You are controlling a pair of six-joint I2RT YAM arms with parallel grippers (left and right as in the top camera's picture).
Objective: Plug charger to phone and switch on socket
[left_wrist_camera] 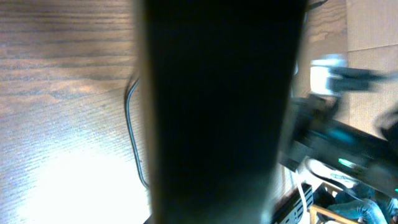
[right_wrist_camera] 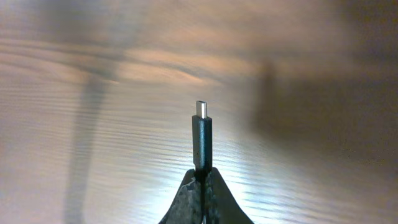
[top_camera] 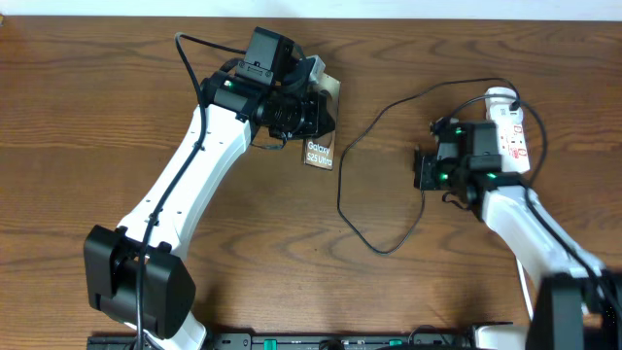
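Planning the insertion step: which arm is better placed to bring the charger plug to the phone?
Right. The right tool grips the charger plug, metal tip free; the left tool is clamped on the phone.

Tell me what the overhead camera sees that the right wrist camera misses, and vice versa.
Only the overhead view shows the flat dark brown phone with white lettering, the short white power strip and the long thin black cable looping between them. Only the right wrist view shows the small black plug with its metal tip, pinched in the right tool, tip pointing away from it. Both show the brown wooden table.
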